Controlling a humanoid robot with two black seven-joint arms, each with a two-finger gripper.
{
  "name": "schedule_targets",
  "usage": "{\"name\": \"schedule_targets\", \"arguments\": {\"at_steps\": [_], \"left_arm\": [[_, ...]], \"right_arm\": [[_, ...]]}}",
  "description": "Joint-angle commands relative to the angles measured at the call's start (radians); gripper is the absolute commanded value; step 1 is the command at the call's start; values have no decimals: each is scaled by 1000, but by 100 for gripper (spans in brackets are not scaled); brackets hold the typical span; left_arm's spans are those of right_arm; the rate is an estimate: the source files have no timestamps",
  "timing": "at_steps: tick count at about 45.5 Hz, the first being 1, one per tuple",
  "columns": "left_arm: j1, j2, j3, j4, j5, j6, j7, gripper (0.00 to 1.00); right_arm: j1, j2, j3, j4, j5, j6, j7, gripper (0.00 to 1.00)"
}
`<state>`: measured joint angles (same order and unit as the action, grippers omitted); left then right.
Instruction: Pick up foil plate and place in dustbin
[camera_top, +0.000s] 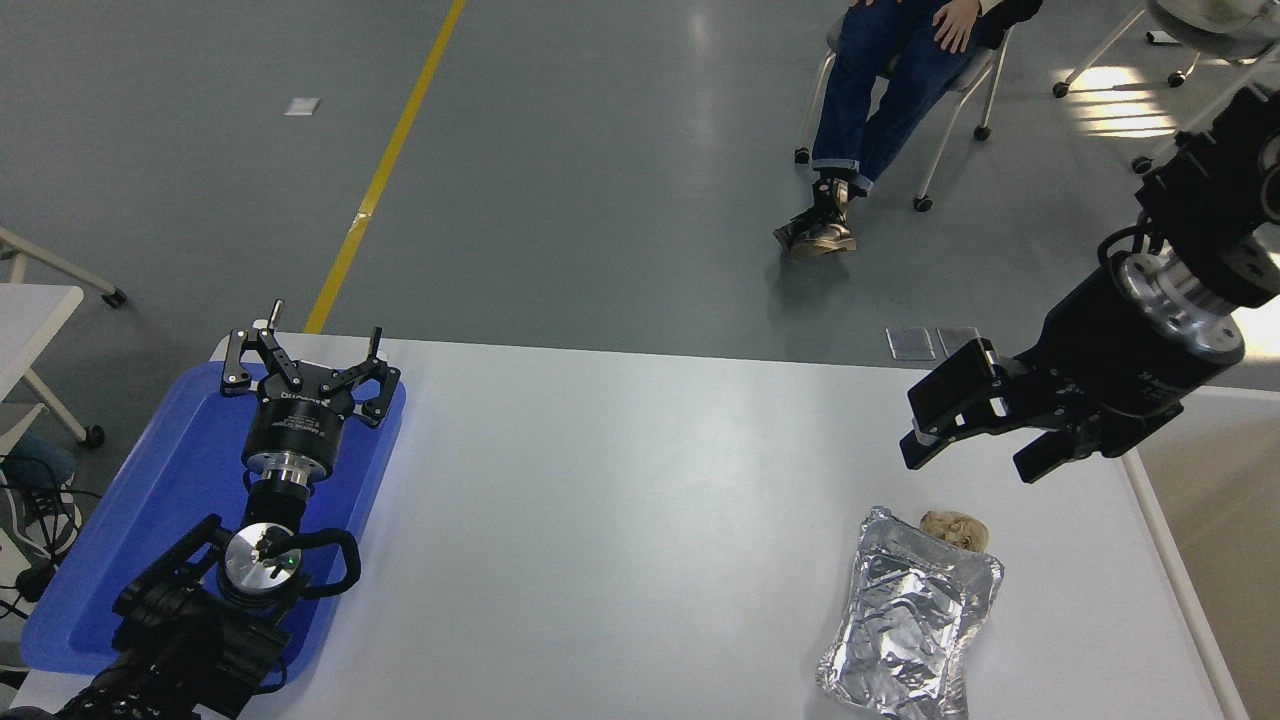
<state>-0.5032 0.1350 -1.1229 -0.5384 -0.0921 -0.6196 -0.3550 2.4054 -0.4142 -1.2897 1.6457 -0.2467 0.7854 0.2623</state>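
The foil plate (910, 615) lies crinkled and shiny on the white table (620, 480), near the front right. My right gripper (975, 458) hangs above the table, behind the plate and apart from it, jaws open and empty. The dustbin (1175, 570) stands just beyond the table's right edge; only its white rim and part of its beige inside show. My left arm is parked at the lower left, with its gripper (310, 340) open and empty over a blue tray.
A small crumpled beige paper ball (955, 528) touches the plate's far edge. The flat blue tray (150, 520) lies at the table's left end. A person sits on a chair (880, 90) on the floor beyond the table.
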Motion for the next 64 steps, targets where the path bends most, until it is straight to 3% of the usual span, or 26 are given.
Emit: {"name": "schedule_targets", "arguments": {"at_steps": [1,26,47,64], "left_arm": [[0,0,-2,0,0,1,4,100],[0,0,0,0,0,1,-1,100],[0,0,0,0,0,1,-1,100],[0,0,0,0,0,1,-1,100]], "right_arm": [[-9,8,3,-1,0,0,0,100],[-118,-18,6,-17,-16,-51,0,100],[-284,-190,6,-27,-115,-152,0,100],[-603,-199,89,-99,-184,-405,0,100]]}}
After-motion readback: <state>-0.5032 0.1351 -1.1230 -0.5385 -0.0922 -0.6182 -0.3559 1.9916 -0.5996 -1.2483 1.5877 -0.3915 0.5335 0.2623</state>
